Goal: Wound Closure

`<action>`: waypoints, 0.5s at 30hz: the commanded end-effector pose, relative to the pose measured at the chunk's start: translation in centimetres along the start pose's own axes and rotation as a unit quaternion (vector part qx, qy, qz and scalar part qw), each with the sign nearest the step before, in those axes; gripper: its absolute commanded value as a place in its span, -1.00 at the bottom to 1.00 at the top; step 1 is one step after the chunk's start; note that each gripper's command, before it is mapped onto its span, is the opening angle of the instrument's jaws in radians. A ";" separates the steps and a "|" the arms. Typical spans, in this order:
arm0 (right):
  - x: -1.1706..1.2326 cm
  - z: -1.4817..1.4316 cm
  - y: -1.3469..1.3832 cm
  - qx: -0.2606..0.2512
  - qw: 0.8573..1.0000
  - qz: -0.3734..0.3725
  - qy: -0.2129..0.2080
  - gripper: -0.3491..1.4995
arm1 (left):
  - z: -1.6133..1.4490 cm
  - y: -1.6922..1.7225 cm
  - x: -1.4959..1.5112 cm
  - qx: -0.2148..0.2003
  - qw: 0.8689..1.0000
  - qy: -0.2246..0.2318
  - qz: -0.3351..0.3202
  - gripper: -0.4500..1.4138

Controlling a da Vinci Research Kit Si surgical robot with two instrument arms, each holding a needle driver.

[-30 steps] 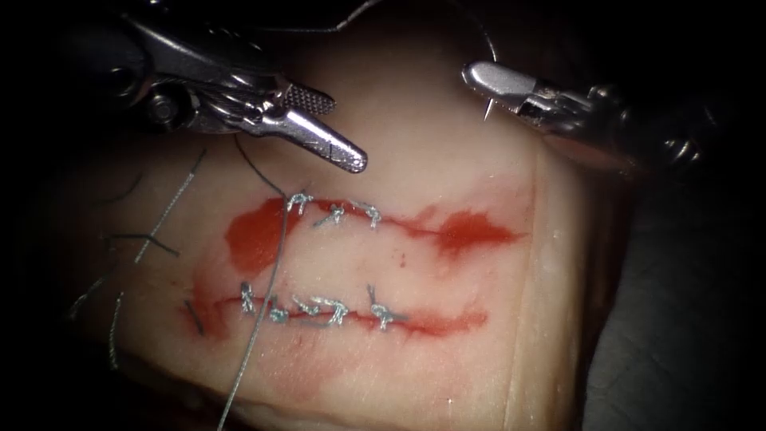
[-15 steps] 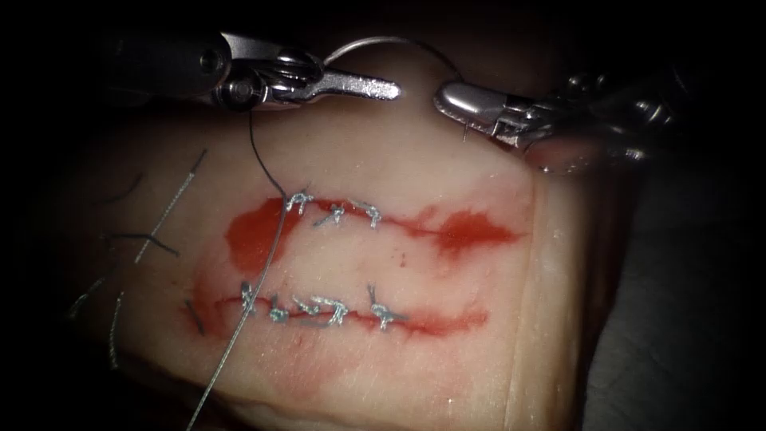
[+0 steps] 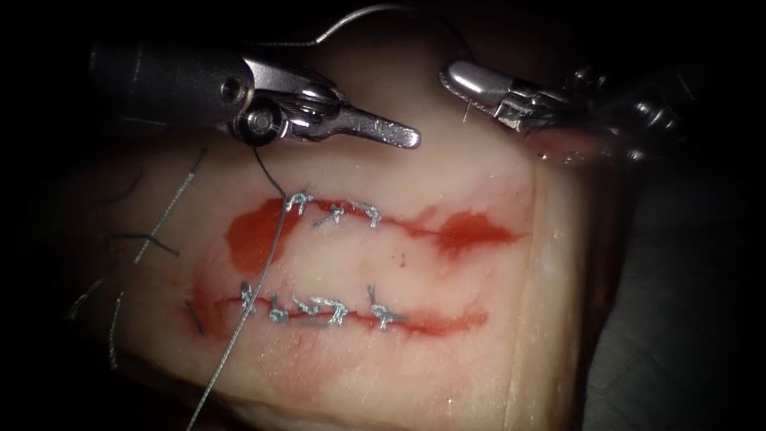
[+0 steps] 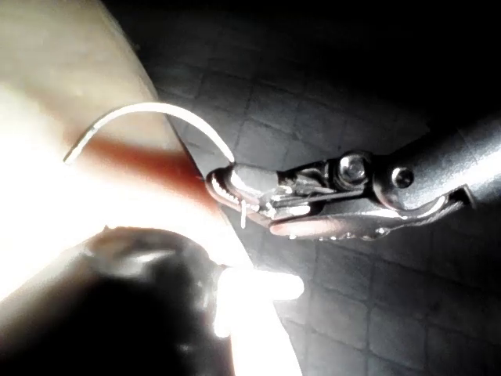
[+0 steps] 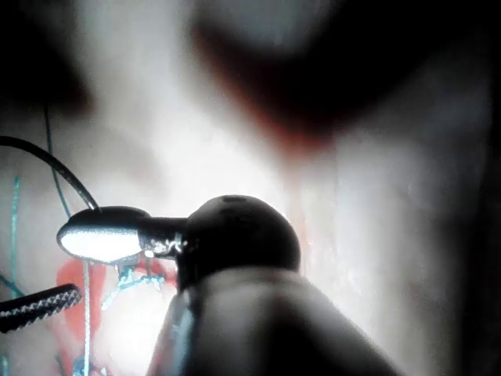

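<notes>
Endoscope view, with the tissue as landmark. Two parallel cuts cross its upper surface, each bearing knotted stitches: the far cut with three, the near cut with a longer row. Red fluid pools at the left end of the far cut and again at its right end.

The right arm's tool lies beyond the far cut, over the tissue's far edge, with its jaws clenched on the curved needle. The grasp sits close to one end of the curve; a short bright stub projects below the jaws. In the left wrist view the same tool appears holding the needle, whose free arc sweeps clear above the tissue; the needle is not in the tissue.

The left arm's tool lies beyond the far cut's left half. Its jaws are open and hold nothing that can be seen, though its wrist hides their base. The thread emerges from behind that wrist, passes the leftmost stitch of the far cut, crosses the near cut and runs off the tissue's near edge.

Cut ends of thread lie scattered on the tissue left of both cuts.

Hard to make out: where the needle's arc ends behind the left tool, and where the thread joins the needle. In the right wrist view the right tool is partly masked by its own wrist, against pale tissue.
</notes>
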 end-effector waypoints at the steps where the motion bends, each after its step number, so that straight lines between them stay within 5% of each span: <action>1: -0.04 0.00 -0.01 0.002 1.000 -0.006 -0.006 -1.00 | 0.03 0.04 -0.04 -0.004 1.000 0.003 0.000 0.37; 13: -0.25 -0.15 0.10 0.014 0.999 -0.040 -0.027 -1.00 | 0.23 0.24 0.11 -0.018 1.000 -0.002 -0.011 0.44; 15: -0.23 -0.15 0.10 0.012 1.000 0.003 -0.020 -1.00 | 0.30 0.32 0.13 -0.021 1.000 -0.003 -0.009 0.41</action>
